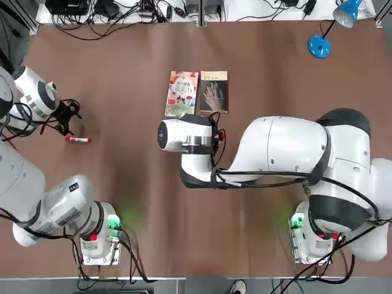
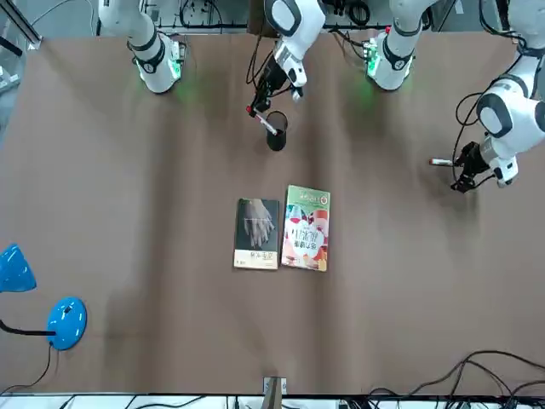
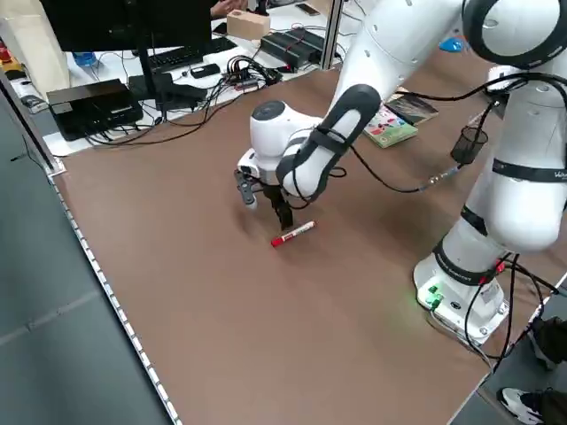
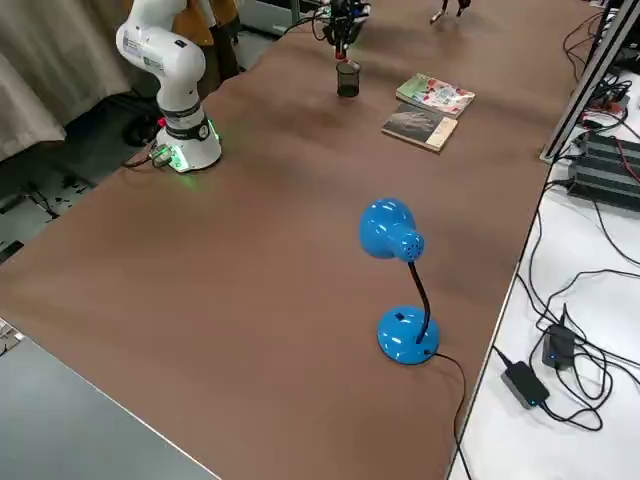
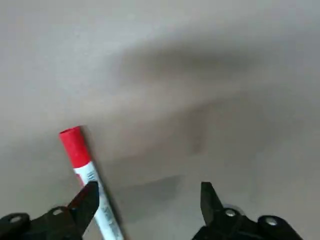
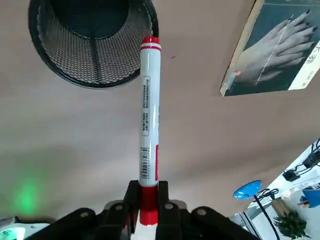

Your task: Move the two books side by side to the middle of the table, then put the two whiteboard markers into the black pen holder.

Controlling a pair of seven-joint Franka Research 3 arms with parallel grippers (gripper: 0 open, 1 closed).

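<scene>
- Right tool: jaws pinched on the red end of one marker. The marker's long axis runs straight out from the fingers, free tip leading.
- Key relation: in the right wrist view that tip lies at the rim of the black pen holder, beside the open mouth and not yet over it. The front view shows the same: held marker tilted, lower end just above and beside the holder. My reading: the drop needs a small shift to bring the tip over the opening, and the shaft nearer upright.
- Left tool: jaws spread wide, pointing down, near the second marker, which lies flat on the tabletop. In the left wrist view this marker runs alongside one finger, not between the two. It is off-centre for a grasp.
- The left arm is plainly the nearer one to this marker; the right arm is mid-table, well apart from it.
- Books: colourful one and grey one lie side by side, edges touching or nearly so, near mid-table, just past the holder. That step looks done.
- Surface: plain brown, flat, bare around both markers.
- Room: blue lamp at the far right corner, well clear. Cables and electronics lie along the far edge.
</scene>
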